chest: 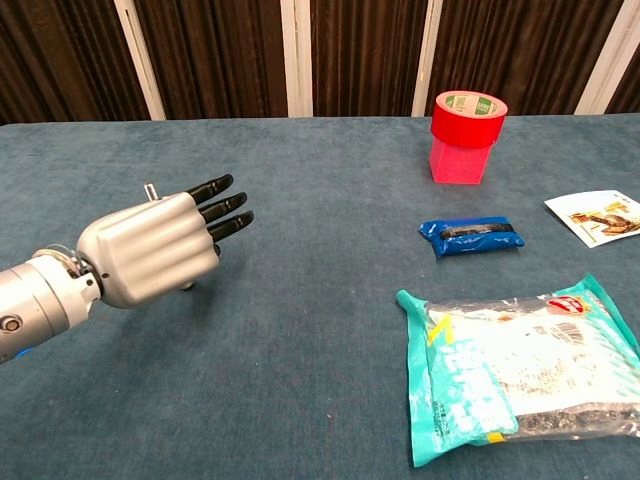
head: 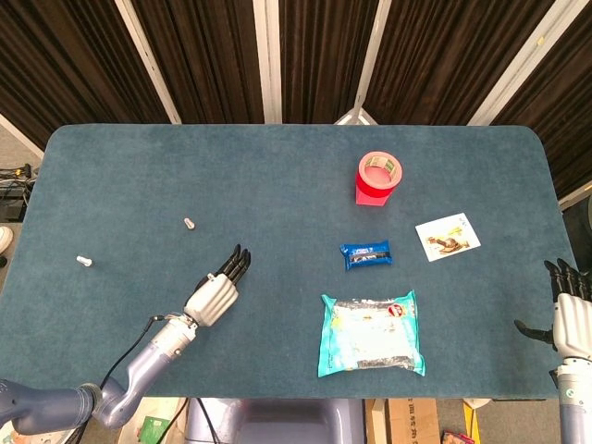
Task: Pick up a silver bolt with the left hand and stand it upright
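Observation:
Two small silver bolts stand upright on the blue table: one (head: 189,223) at mid-left, the other (head: 84,261) near the left edge. My left hand (head: 218,287) hovers open, fingers stretched out, to the near right of the first bolt and apart from it. In the chest view the left hand (chest: 160,245) holds nothing, and a bolt (chest: 150,189) peeks out just behind it. My right hand (head: 572,314) is off the table's near right corner, fingers spread, empty.
A red tape roll (head: 379,178) stands on a pink block at the back right. A blue snack packet (head: 365,253), a teal-edged clear bag (head: 371,333) and a white card (head: 448,237) lie on the right half.

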You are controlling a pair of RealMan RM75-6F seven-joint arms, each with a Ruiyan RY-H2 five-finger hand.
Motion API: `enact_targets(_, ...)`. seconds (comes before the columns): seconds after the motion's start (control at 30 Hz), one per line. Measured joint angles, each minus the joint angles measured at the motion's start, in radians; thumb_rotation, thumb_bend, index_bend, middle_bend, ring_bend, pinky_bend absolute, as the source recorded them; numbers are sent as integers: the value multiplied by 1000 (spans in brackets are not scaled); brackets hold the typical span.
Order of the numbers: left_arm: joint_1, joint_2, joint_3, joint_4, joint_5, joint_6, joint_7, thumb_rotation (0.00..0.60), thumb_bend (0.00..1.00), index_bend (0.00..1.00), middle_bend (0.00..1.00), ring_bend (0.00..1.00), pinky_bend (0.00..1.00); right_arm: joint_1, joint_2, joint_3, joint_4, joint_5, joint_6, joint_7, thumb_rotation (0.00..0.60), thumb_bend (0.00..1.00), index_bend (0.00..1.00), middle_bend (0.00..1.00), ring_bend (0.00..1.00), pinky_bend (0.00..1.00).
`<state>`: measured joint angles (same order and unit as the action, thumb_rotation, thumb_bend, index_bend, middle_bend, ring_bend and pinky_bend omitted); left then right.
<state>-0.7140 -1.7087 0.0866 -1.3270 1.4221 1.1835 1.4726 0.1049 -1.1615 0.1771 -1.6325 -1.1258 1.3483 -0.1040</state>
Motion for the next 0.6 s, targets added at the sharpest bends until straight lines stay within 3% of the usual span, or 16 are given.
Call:
enact_targets(0.27,7,0,-7,-4,7,-9,17,600,478,463,31,0,0,0,4,1,-4,3,-2,1,600,5,114,3,0,0)
enact_targets(0.47,10,2,-15,-14,16,-10,15,600,431,328,15,0,0,-1,5,2,-6,4,1,1,600,4,114,3,0,0)
enact_targets(0.6,12,4,-26,-31,25,3,2,600,425,294,12,0,0,-2,6,2,-8,2,3,3,600,4,114,3,0,0)
